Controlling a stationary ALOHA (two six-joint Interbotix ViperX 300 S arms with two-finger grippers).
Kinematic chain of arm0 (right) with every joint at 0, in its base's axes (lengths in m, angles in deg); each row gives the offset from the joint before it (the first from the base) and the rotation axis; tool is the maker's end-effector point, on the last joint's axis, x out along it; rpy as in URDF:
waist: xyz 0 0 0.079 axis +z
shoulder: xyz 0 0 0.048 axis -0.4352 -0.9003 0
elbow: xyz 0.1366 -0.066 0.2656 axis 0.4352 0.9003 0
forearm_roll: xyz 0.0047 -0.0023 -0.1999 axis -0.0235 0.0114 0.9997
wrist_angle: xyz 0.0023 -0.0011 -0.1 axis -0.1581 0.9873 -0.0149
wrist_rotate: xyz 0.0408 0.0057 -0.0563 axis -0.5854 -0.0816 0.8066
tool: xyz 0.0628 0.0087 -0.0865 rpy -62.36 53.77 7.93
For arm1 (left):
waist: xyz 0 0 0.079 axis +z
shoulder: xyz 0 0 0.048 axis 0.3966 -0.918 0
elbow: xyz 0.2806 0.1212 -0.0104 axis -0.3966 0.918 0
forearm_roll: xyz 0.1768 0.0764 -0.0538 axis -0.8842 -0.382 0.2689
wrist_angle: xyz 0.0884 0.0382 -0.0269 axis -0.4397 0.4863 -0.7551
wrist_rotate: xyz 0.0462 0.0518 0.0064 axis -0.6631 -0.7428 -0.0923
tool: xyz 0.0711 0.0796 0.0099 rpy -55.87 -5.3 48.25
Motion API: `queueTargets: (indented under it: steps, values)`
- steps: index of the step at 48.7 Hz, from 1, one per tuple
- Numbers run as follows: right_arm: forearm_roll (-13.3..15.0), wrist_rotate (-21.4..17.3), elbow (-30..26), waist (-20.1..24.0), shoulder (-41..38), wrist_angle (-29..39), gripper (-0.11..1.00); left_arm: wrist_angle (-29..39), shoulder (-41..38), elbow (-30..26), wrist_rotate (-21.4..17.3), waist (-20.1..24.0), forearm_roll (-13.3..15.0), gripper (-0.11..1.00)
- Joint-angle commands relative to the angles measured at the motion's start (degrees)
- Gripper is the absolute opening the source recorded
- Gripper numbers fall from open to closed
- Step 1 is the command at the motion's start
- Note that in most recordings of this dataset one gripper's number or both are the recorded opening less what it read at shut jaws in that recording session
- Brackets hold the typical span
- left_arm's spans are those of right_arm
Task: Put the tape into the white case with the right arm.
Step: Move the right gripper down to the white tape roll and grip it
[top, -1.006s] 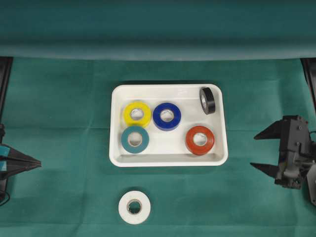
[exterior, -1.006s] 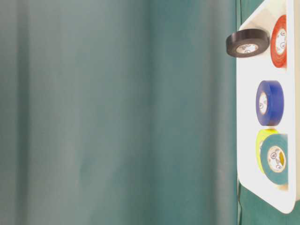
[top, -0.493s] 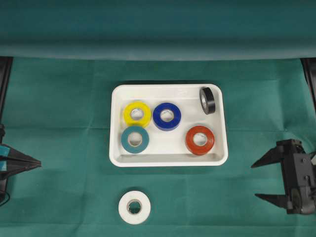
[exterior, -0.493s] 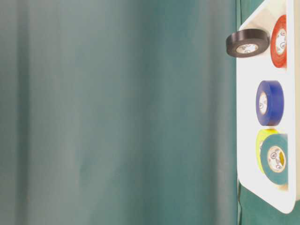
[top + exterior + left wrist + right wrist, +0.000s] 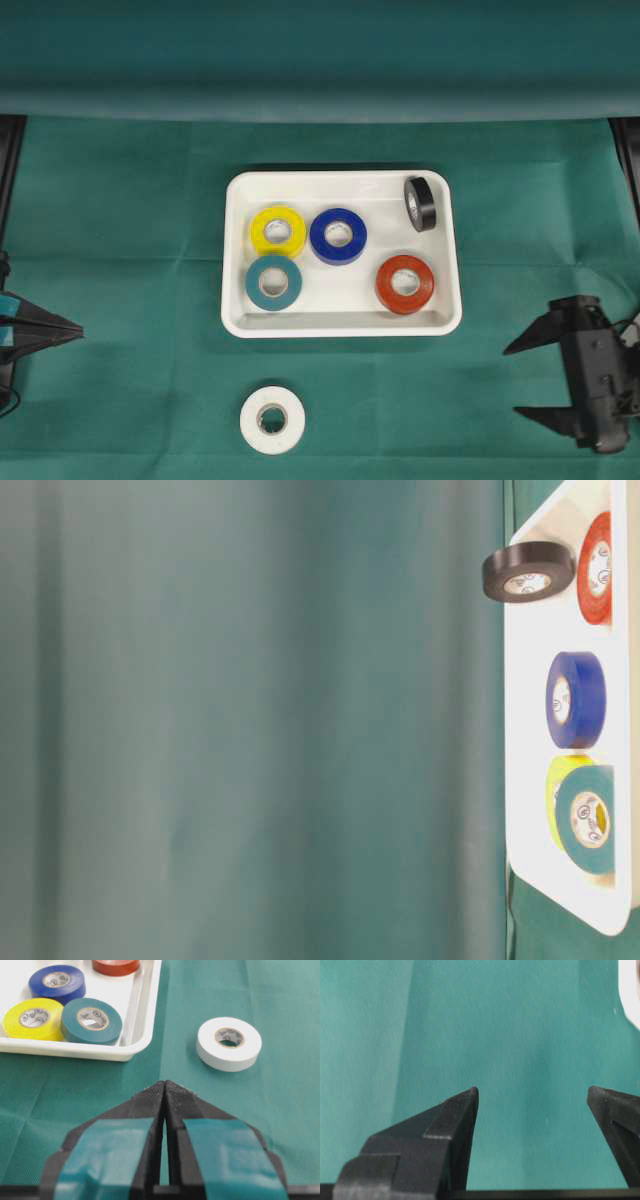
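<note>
- The white tape roll (image 5: 272,420) lies flat on the green table (image 5: 120,200), in front of the white case (image 5: 341,327) and apart from its rim.
- It looks light and stiff, a rigid ring with a smooth, probably slippery outer face; squeezing across the outer wall, or one finger through the core, looks the likeliest hold.
- The right end effector (image 5: 530,382) stands with its fingers spread wide and nothing between them, well off to the right of the roll.
- The left end effector (image 5: 165,1091) sits pressed together, idle at the left edge.
- Count: one roll outside; five inside — yellow (image 5: 277,231), blue (image 5: 338,235), teal (image 5: 273,282), red (image 5: 404,284) lying flat, black (image 5: 420,203) up on edge. One case, two arms.
</note>
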Motion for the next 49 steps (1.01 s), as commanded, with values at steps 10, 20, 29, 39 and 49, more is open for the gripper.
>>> queueTargets:
  steps: [10,20,29,39,49]
  values:
    - [0.18,0.44,-11.60,1.93,-11.95,-0.44,0.64,-0.62,-0.53,-0.79,0.00,0.09,0.09,0.00]
    - [0.18,0.53,-21.01,1.93,-21.45,-0.09,0.64,-0.62,-0.44,-0.70,0.00,0.18,0.00,0.00]
    - [0.18,0.44,-29.18,1.93,-29.09,0.09,0.64,-0.62,-0.53,-0.70,0.00,0.18,0.09,0.00]
    - [0.18,0.53,-37.97,1.93,-36.83,1.85,0.64,-0.70,-0.53,-0.70,0.00,0.18,0.09,0.00]
    - [0.18,0.53,-45.18,1.93,-42.45,2.11,0.64,-0.62,-0.53,-0.70,0.00,0.18,0.09,0.00]
